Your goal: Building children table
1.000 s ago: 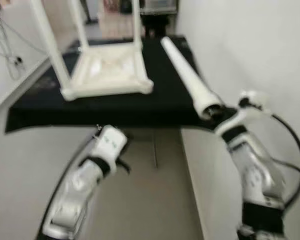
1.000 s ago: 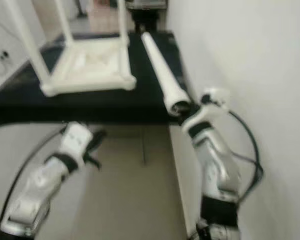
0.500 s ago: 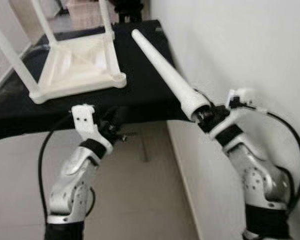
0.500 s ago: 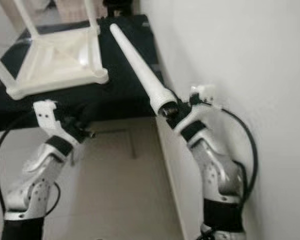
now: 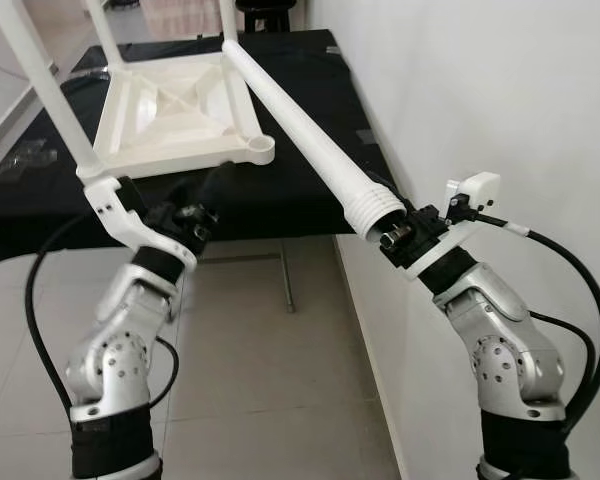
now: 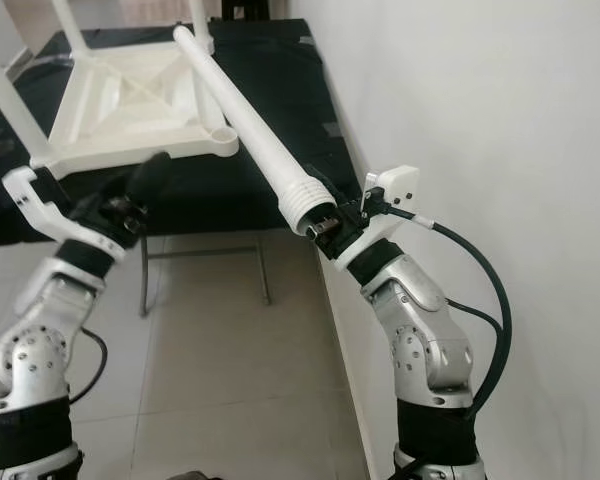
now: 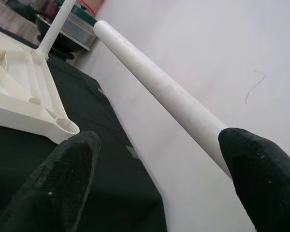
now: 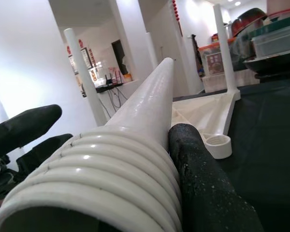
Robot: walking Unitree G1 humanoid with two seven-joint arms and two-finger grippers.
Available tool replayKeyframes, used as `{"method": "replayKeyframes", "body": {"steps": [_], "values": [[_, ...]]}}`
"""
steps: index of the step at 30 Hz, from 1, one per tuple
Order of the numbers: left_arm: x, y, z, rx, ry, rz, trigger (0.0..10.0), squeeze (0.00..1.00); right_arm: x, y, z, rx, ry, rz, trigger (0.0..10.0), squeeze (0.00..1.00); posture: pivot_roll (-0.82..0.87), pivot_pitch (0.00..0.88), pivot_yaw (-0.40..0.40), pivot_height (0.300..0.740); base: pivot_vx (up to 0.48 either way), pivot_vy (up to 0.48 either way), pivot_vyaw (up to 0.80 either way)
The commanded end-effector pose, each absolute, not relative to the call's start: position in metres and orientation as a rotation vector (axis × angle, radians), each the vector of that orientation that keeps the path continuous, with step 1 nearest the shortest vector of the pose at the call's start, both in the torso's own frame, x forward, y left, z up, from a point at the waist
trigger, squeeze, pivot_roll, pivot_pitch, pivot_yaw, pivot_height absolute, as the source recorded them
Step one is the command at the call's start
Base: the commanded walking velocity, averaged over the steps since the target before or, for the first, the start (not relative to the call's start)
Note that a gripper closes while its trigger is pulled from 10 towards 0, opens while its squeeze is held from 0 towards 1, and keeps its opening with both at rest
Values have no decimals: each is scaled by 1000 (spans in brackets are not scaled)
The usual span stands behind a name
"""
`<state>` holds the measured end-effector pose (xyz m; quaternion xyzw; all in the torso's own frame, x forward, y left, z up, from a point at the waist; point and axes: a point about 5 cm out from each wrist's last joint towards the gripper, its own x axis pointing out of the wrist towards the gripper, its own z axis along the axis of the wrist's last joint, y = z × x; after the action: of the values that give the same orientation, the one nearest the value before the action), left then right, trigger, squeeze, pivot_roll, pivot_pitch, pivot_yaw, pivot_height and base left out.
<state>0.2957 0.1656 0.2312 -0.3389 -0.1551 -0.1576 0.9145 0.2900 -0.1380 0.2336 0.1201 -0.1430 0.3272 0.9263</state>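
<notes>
White plastic table leg (image 5: 300, 125) is clamped at its ribbed end by the right gripper (image 5: 395, 232), its tapered tip pointing toward 11 o'clock over the black mat (image 5: 310, 180). At 10 o'clock lies the upturned table frame (image 5: 175, 115); the left gripper (image 5: 202, 200), fingers spread and empty, hovers near its vacant corner socket (image 5: 260, 150).

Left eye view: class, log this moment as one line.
right gripper: shut on white ribbed plastic leg | left gripper: open | upturned white tabletop: corner socket empty

Head stereo downward; wrist cameras close-up.
</notes>
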Motion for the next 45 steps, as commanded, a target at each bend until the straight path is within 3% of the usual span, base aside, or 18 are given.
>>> {"method": "replayKeyframes", "body": {"steps": [1,11,23,24,38,39,40,41,45], "values": [[296,166,229,-744,-299,-326,10000,1000,284,-137,240,220,-343,693,10000,0,27,96,-5,740,0,0,0],[302,168,235,-857,-283,-348,10000,1000,273,-126,249,162,-389,815,10000,0,24,93,-1,740,0,0,0],[301,163,257,-983,-348,-499,10000,1000,257,-116,244,90,-361,1012,10000,0,22,98,9,740,0,0,0],[299,163,259,-999,-356,-517,10000,0,255,-116,242,77,-352,1037,10000,0,23,98,8,740,0,0,0],[295,174,268,-1146,-404,-575,10000,0,252,-116,237,70,-336,1164,10000,0,32,100,7,740,0,0,0],[294,177,269,-1190,-423,-587,2392,0,252,-116,236,69,-330,1170,10000,0,35,100,4,740,0,0,0],[294,177,269,-1190,-423,-587,2392,0,252,-116,236,69,-330,1170,10000,0,35,100,4,740,0,0,0],[292,181,271,-1245,-447,-607,0,0,253,-117,234,67,-325,1176,10000,0,37,100,2,740,0,0,0],[287,184,275,-1310,-481,-654,0,0,255,-120,232,62,-315,1182,10000,0,33,101,-3,740,0,0,0]]}}
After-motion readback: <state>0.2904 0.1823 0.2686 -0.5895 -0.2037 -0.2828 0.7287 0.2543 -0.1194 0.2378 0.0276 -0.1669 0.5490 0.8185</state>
